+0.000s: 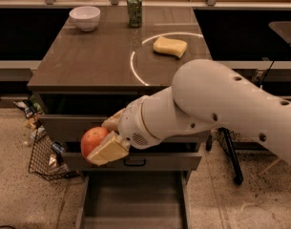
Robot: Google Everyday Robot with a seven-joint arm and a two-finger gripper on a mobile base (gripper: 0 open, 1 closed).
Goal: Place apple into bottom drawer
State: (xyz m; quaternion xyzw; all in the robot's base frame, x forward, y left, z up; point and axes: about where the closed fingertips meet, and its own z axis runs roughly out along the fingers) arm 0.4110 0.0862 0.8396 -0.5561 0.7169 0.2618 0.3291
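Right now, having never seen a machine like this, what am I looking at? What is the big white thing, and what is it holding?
The big white shape is a robot's arm. This robot has one arm on a rolling base, and the base is out of sight here. There is a single camera, looking down at a cabinet from above and in front. At the arm's end is a pincer with two tan fingers, closed on the apple. It holds the apple in front of the upper drawers. Below it, the bottom drawer is pulled open. On the cabinet top, a white bowl and a green can stand at the back, and a yellow sponge lies to the right. A wire basket sits on the floor at the left.
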